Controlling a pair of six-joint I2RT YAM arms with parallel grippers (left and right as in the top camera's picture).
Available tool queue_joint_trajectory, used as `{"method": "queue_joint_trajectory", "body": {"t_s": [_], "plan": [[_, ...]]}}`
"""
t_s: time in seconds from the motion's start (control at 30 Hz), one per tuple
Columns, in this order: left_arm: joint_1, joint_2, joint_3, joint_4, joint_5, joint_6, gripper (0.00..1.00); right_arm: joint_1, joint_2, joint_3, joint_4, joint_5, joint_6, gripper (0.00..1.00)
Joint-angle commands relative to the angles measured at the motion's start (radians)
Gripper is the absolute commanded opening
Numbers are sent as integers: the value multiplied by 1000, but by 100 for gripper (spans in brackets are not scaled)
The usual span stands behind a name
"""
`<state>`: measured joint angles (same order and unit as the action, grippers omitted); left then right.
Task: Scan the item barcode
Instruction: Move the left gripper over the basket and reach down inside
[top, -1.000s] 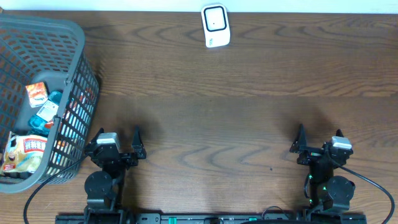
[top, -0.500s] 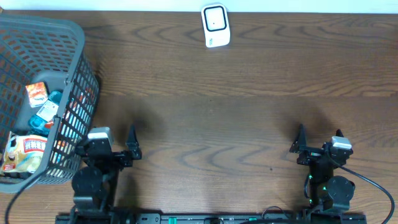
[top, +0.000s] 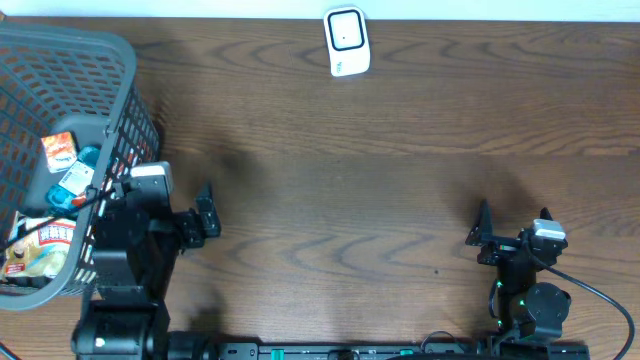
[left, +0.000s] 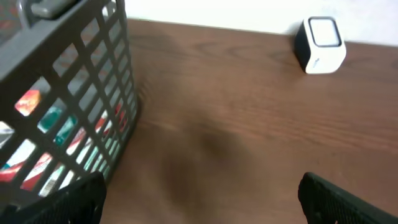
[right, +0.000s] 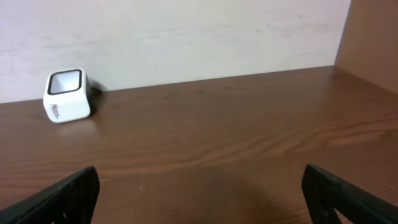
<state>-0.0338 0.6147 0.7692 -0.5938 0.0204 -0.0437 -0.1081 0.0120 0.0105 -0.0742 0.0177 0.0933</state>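
- Overhead view: a grey basket (top: 140, 140) sits at the left edge of the table (top: 380, 180). It holds the items: a red packet (top: 58, 150), a blue-and-white packet (top: 76, 180) and a large snack bag (top: 45, 245) at the near end.
- The white scanner (top: 347, 42) stands at the table's far edge, near the middle, well apart from the basket and both arms.
- The left gripper (top: 158, 205) is just beside the basket's right wall, jaws spread wide with nothing between them. Its wrist view shows basket mesh on the left and bare wood ahead.
- The right gripper (top: 513, 228) sits at the near right of the table, jaws also wide and empty — its wrist view looks across bare wood to the scanner.
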Motion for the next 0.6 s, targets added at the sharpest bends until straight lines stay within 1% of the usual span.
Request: {"method": "queue_joint_trajectory", "body": {"t_s": [0.0,0.17,0.37,0.5,0.57], "plan": [[4,19,61,-31,18,18,99,-9,-5,-5,0,-5,-16,99],[4,21,60,-78,78,17,98,-9,-5,-5,0,-5,-16,99],[5,26,58,-84,89,16,98,-9,-5,-5,0,-5,-16,99],[5,35,60,-108,89,-21,99,-9,-5,-5,0,-5,-16,99],[5,43,63,-110,89,-21,99,-9,-5,-5,0,-5,-16,99]]}}
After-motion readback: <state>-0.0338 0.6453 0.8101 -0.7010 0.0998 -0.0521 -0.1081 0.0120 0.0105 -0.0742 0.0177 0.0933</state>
